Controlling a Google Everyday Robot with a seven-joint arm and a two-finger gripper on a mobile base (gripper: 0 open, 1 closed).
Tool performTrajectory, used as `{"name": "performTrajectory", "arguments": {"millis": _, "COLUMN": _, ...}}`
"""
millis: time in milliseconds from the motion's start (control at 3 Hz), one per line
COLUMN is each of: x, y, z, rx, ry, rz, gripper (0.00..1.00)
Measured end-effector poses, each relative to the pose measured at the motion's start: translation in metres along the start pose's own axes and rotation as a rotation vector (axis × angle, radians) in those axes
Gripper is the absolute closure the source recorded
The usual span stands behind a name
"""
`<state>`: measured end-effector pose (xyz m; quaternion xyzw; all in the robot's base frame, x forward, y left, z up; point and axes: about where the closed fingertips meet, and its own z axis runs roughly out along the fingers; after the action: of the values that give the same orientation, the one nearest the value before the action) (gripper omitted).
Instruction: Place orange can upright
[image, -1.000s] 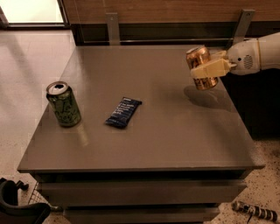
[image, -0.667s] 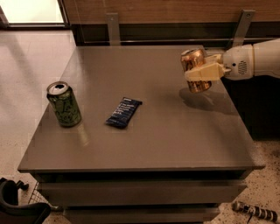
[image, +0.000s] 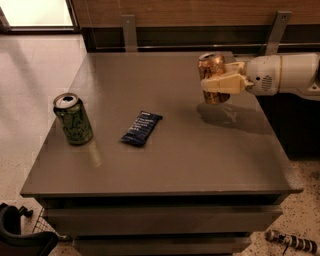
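The orange can (image: 212, 67) is a copper-coloured drink can with a silver top, held roughly upright over the right rear part of the grey table (image: 165, 160). My gripper (image: 218, 84) reaches in from the right on a white arm and is shut on the orange can, its cream fingers (image: 225, 82) wrapped across the can's middle. The can's base sits a little above the tabletop. Its shadow lies on the table right below it.
A green can with a silver top (image: 73, 119) stands upright at the table's left. A dark blue snack bar wrapper (image: 141, 128) lies flat near the middle. A wooden wall with metal brackets (image: 129, 30) runs behind the table.
My gripper has carried the orange can leftward. The green can and the wrapper have not moved.
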<state>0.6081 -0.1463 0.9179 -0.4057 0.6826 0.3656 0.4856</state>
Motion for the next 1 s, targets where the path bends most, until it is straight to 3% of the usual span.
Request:
{"name": "performTrajectory", "arguments": {"millis": 667, "x": -0.007, "y": -0.001, "z": 0.027, "rx": 0.025, "ry": -0.031, "rz": -0.040, "gripper": 1.00}}
{"name": "performTrajectory", "arguments": {"millis": 1000, "x": -0.003, "y": -0.009, "z": 0.043, "rx": 0.027, "ry": -0.042, "rz": -0.028, "gripper": 1.00}}
